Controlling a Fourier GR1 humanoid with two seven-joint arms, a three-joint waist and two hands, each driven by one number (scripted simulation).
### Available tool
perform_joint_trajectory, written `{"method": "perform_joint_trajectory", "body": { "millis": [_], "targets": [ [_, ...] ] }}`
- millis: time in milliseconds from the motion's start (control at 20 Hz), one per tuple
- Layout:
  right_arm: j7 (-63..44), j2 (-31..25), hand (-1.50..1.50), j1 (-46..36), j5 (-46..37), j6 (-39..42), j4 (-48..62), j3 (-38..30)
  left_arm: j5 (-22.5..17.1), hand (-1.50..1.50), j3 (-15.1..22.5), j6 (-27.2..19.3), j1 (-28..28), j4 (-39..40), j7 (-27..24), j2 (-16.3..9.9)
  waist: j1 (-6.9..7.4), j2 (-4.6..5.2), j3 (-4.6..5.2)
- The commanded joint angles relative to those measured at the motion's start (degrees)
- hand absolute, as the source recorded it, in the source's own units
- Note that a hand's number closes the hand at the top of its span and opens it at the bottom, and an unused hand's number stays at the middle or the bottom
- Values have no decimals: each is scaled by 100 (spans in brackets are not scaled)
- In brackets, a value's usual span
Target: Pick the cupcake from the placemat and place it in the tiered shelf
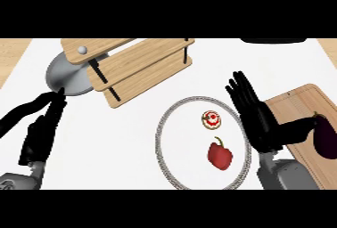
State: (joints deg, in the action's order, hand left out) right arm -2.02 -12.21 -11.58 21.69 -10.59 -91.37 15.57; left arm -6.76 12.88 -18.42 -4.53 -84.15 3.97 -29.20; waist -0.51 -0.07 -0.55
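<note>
The cupcake (pixel 212 119) sits on the round white placemat (pixel 172 142) at the centre of the frame, in the mat's upper part, just left of the right hand (pixel 253 113) and not touched by it; a narrow strip of mat shows between the cupcake and the nearest fingers (pixel 238 91). Those fingers are straight and held together, pointing toward the upper part of the frame, with the thumb (pixel 297 128) stretched out to the right over the wooden cutting board (pixel 289 104); the hand holds nothing. It stands edge-on over the mat's right rim, its grey forearm (pixel 284 174) coming up from the lower right. A red bell pepper (pixel 219 154) lies on the mat below the cupcake, and a dark eggplant (pixel 325 139) rests on the board at the right edge. The left hand (pixel 41 129) shows at the left of the frame, fingers straight and raised, empty, its fingertips near a grey round pan (pixel 66 75). The wooden tiered shelf (pixel 141 67) stands tilted in the upper left of the frame, partly covering that pan, well apart from the cupcake.
</note>
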Motion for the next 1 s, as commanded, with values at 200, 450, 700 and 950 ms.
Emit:
{"method": "perform_joint_trajectory", "body": {
  "millis": [200, 450, 700, 950],
  "targets": [
    [-760, -1541, -150, 490, -1671, -1649, 387, -907, -267, 0, 227, 370, 383, 56, 4, 263, -270, -29, 117],
    [-1543, -1487, 150, 1241, -2366, -2938, 703, -1087, -456, 0, 537, 724, 465, 118, -63, 590, -184, -13, 75],
    [-1275, -1171, -150, 1224, -2294, -2364, -458, -621, -535, 0, 270, 1288, 284, 676, -458, 578, 3, 1, 60],
    [-2499, -1595, -150, 1092, -2801, -1941, -1588, 34, -318, 0, 265, 1237, 74, 1054, -546, 734, -10, 0, 71]
  ]
}}
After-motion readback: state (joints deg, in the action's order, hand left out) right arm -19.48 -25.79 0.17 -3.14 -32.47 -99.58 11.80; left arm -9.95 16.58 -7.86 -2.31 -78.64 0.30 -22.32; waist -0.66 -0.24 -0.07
